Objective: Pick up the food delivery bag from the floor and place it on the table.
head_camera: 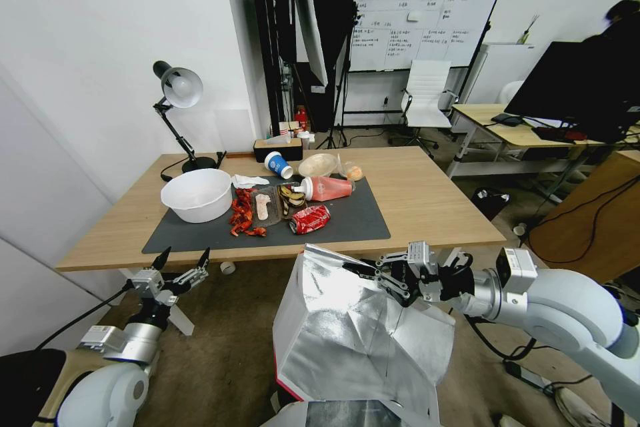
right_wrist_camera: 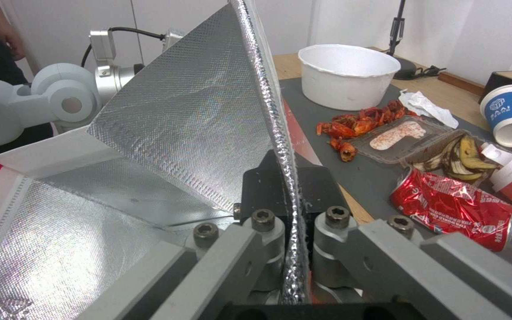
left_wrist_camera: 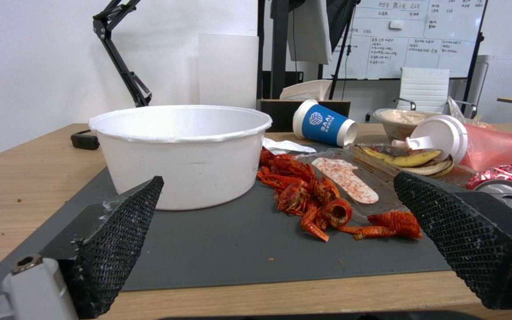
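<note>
The food delivery bag [head_camera: 353,340] hangs open in front of the table [head_camera: 433,203], showing its crinkled silver foil lining [right_wrist_camera: 179,124] and a red edge low on its side. My right gripper [head_camera: 365,273] is shut on the bag's upper rim, and the foil edge runs between its black fingers [right_wrist_camera: 262,184]. The rim is about level with the table's front edge; the bag's bottom is out of view, above the brownish floor [head_camera: 220,353]. My left gripper [head_camera: 181,261] is open and holds nothing, just below the table's front left edge, with its pads [left_wrist_camera: 120,231] facing the dark grey mat [left_wrist_camera: 226,249].
On the mat [head_camera: 360,220] lie a white bowl [head_camera: 197,195], red crayfish shells [head_camera: 243,213], a crushed red can [head_camera: 311,219], a pink bottle [head_camera: 327,188], banana peels and a blue cup [head_camera: 278,165]. A desk lamp [head_camera: 179,90] stands at the back left. The table's right part is bare wood.
</note>
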`<state>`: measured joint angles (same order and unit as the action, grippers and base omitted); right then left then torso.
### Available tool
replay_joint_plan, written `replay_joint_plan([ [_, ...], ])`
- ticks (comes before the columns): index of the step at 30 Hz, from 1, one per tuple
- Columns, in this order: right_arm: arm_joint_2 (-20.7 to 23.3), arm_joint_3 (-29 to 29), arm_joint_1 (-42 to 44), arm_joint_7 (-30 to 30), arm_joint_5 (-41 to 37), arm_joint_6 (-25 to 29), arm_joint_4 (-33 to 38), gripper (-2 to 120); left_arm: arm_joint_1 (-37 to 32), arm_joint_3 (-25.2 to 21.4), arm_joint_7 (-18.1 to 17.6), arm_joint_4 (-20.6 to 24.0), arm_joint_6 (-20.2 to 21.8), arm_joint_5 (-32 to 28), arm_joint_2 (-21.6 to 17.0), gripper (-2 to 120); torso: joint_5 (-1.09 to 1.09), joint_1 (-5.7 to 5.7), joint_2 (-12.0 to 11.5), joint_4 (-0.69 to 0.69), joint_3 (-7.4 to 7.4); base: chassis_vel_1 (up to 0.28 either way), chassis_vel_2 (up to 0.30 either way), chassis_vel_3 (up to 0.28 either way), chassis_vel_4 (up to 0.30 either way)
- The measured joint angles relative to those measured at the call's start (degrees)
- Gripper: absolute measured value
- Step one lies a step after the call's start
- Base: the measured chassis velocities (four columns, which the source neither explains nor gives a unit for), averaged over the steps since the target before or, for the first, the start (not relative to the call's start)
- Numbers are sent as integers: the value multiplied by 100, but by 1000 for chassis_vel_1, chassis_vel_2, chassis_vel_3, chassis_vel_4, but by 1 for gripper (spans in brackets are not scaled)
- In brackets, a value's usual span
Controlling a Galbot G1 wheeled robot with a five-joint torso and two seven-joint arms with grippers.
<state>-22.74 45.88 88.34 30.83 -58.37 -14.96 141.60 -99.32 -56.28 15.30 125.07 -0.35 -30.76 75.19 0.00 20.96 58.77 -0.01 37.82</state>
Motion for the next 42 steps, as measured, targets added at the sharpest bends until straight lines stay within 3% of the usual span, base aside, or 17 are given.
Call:
replay_joint_plan([
  [14,30,6,-15,3,-4,19,-56,0,65,40,-5,-60,-18,-50,-26,100,0,164,372,1,210,0,0,0,0],
  [17,26,-1,-17,5,-3,33,-103,0,104,104,-3,-136,-210,-213,-47,100,0,204,463,0,261,0,0,0,0],
  [26,17,-11,-18,-112,-198,66,-49,0,128,178,-20,-143,-232,-280,-48,100,0,214,491,0,279,0,0,0,0],
  [32,-91,-16,-269,-1060,-1477,87,161,0,123,174,-26,-160,-218,-292,-51,100,-1,206,472,0,268,0,0,0,0],
  [37,-206,-47,-467,-1649,-1857,320,162,0,108,173,-30,-173,-217,-298,-44,100,0,202,461,0,263,0,0,0,0],
  [42,-298,-135,-1181,-2621,-2300,740,-65,0,80,184,-32,-175,-222,-290,-39,100,-1,195,449,1,254,0,0,0,0],
])
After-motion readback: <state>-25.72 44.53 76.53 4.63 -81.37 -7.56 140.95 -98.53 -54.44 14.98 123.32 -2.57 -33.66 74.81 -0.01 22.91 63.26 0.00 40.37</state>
